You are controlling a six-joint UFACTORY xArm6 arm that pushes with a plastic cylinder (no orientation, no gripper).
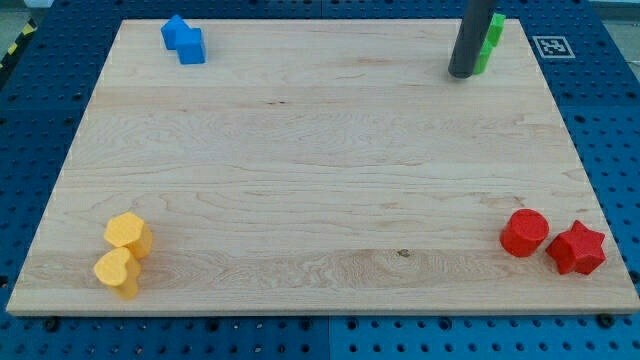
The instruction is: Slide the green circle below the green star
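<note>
Two green blocks sit at the view's top right, mostly hidden behind my rod. One green block (497,27) is nearer the top; the other green block (486,58) is just below it. Their shapes cannot be made out, so I cannot tell which is the circle and which the star. My tip (462,73) rests on the board right at the left side of the lower green block, touching or nearly touching it.
Two blue blocks (184,41) sit together at the top left. A yellow hexagon (128,233) and a yellow heart (118,272) sit at the bottom left. A red circle (525,233) and a red star (577,249) sit at the bottom right. The wooden board (320,160) ends close beyond the green blocks.
</note>
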